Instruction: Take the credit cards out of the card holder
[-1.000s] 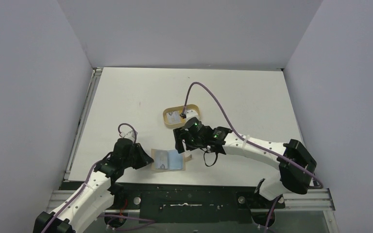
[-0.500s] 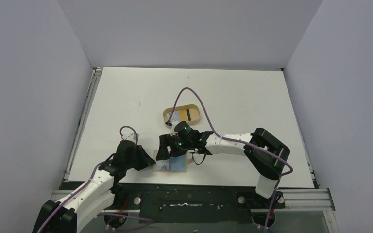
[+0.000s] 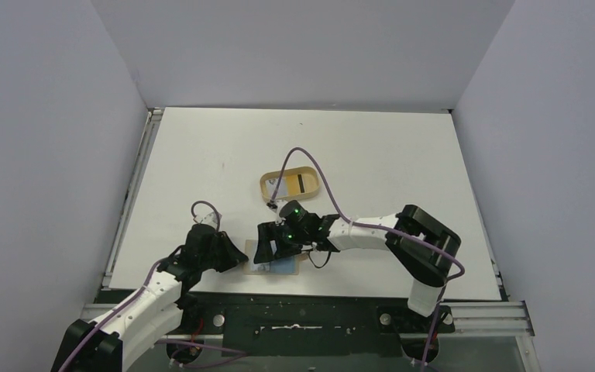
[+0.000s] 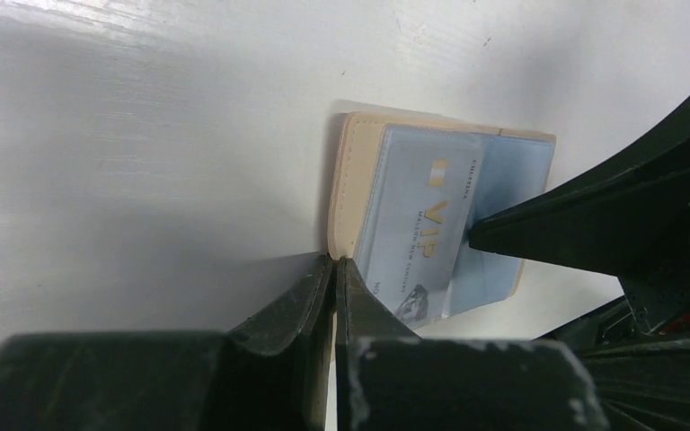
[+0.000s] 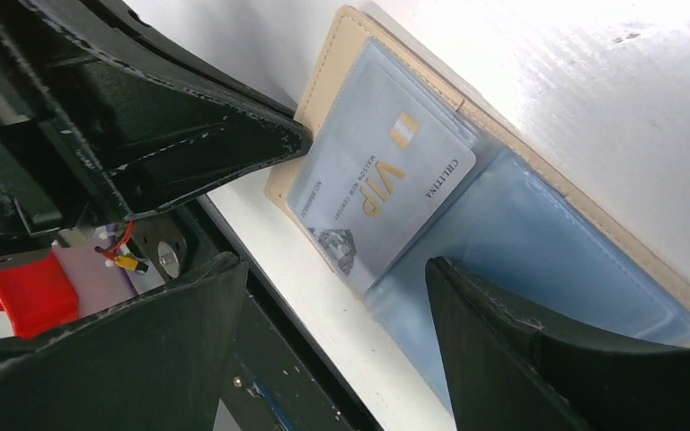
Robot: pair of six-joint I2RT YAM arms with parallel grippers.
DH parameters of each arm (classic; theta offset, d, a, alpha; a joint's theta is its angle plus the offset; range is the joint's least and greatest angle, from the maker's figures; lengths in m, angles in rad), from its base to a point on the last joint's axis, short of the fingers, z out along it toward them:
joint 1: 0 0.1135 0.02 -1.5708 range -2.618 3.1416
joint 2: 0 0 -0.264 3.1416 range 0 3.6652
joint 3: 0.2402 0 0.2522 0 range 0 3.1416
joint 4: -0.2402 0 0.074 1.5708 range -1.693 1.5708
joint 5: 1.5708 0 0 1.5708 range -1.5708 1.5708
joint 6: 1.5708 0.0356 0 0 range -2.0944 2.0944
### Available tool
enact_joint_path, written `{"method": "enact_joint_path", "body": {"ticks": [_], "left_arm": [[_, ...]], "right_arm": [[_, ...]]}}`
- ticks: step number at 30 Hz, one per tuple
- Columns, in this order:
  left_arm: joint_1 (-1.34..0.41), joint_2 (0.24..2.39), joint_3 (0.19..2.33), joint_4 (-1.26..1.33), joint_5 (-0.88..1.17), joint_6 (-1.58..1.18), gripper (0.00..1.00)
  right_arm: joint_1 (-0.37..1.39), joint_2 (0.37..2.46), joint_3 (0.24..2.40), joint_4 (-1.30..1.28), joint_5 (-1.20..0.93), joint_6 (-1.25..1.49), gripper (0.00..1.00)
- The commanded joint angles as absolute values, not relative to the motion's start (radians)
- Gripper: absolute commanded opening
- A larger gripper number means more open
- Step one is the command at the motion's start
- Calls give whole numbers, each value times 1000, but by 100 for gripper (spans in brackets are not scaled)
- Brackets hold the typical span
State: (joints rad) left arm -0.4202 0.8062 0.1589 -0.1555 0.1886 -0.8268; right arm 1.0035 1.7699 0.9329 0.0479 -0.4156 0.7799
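Your right gripper has swung from the tray to the open holder at the table's near edge, jaws wide astride the card. Your left gripper, closed, touches the holder's edge. Extraction looks next.

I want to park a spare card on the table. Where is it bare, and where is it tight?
Bare: the wide stretch of table beyond the tray; the area left of the tray toward the side rail; the patch right of the right arm. Crowded: the near edge, where the left claw and right claw meet at the card holder.
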Motion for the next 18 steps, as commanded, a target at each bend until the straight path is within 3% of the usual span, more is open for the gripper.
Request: {"method": "enact_joint_path", "body": {"ticks": [1,10,18], "left_arm": [[-425,803,145,-171,145,-812,0],[-426,787,141,-175,141,-815,0],[-426,776,139,-177,142,-815,0]], "right_arm": [[1025,1821,974,62,-413,792,75],[1034,1876,1020,85,-499,859,75],[993,1815,889,331,-548,1002,75]]}}
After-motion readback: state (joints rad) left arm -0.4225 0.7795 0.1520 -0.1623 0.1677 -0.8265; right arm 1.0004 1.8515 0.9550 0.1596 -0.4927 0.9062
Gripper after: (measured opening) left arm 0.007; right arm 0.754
